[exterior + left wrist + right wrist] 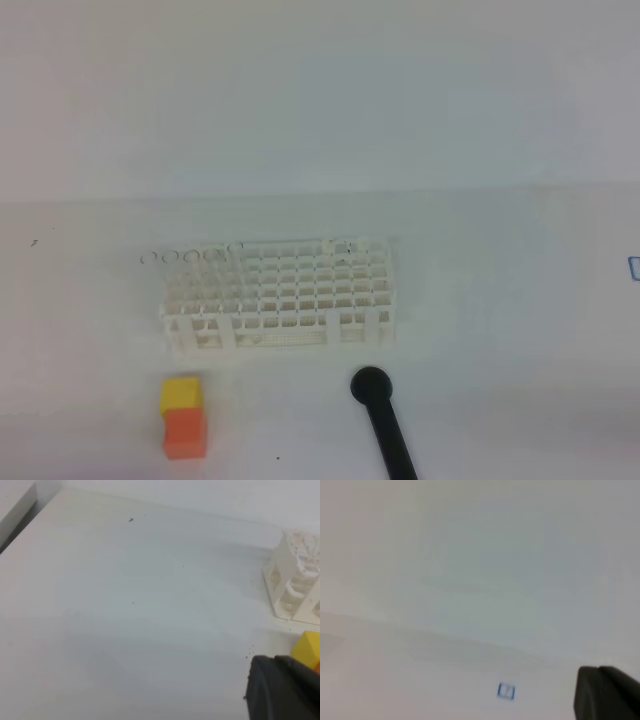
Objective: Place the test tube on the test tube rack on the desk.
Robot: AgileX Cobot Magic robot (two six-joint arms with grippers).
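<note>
Standing on the desk (480, 280), the test tube rack (285, 293) runs its long axis left to right, clear tube rims (190, 256) at its back-left. Both pincers (285, 687) (607, 692) sit shut, holding nothing.

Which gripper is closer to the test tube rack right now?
Left. Its fingers show beside the test tube rack in their wrist view; the right fingers see only bare desk.

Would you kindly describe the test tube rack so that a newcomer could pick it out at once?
On the white desk, look near the middle, just behind a yellow-and-orange block and a black round-ended rod. The test tube rack is the white plastic lattice standing there on short legs. Unlike its solid neighbours, it is a grid of many small square holes in rows.
</note>
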